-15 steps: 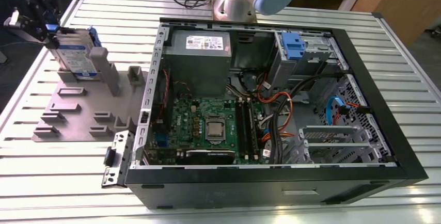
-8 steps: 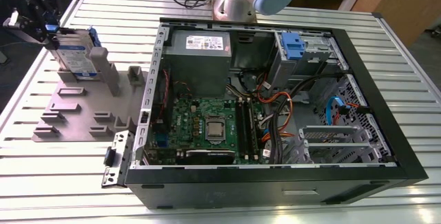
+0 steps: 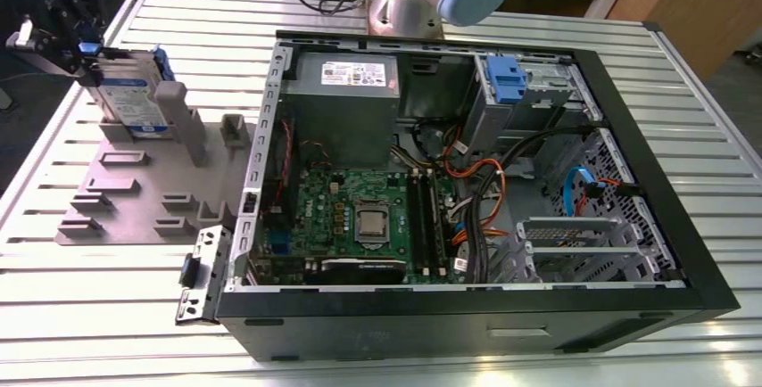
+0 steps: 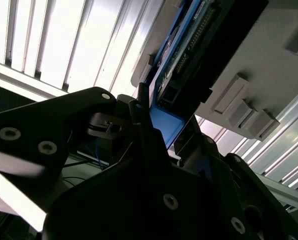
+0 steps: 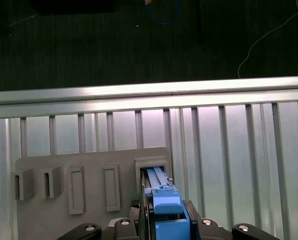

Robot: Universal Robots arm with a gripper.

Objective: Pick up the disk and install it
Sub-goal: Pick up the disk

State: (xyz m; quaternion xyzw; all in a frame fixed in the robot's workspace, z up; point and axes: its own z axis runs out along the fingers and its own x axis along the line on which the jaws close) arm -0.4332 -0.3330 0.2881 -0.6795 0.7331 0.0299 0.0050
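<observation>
Exterior view: the disk [image 3: 125, 102] stands on edge in a grey holder [image 3: 131, 186] on the worktop [image 3: 95, 316], on the exterior view's left of the open case [image 3: 702, 253]. Second wrist view: the fingers [image 4: 146, 137] are closed on the disk's blue frame, one each side. First wrist view: the disk sits in the holder's end slot.
</observation>
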